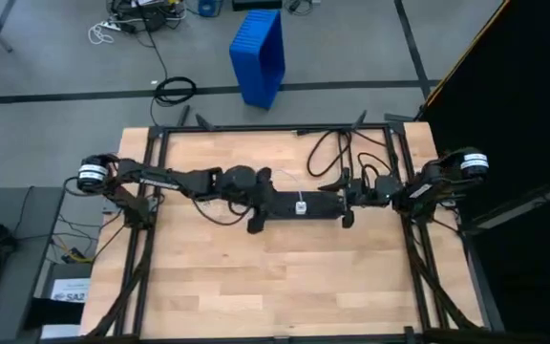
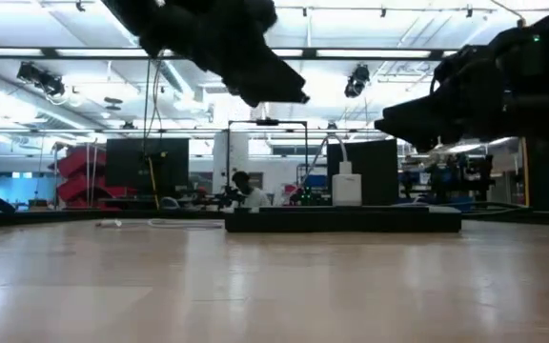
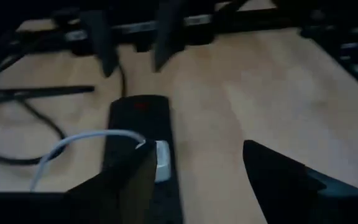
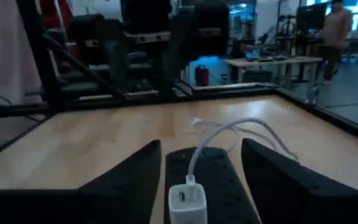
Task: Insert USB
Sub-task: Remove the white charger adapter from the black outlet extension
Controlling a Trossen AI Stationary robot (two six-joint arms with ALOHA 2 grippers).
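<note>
USB (image 4: 229, 132) between two raised, parted claws

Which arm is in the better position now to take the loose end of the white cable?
Probably the left: its open gripper is nearer the white cable's loose end; the right gripper hovers over the power strip's other end.

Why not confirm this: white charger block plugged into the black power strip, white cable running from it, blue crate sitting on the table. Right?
Not quite. The high view shows the blue crate on the floor beyond the table, not on it. The white charger block does sit in the black power strip, white cable attached.
</note>
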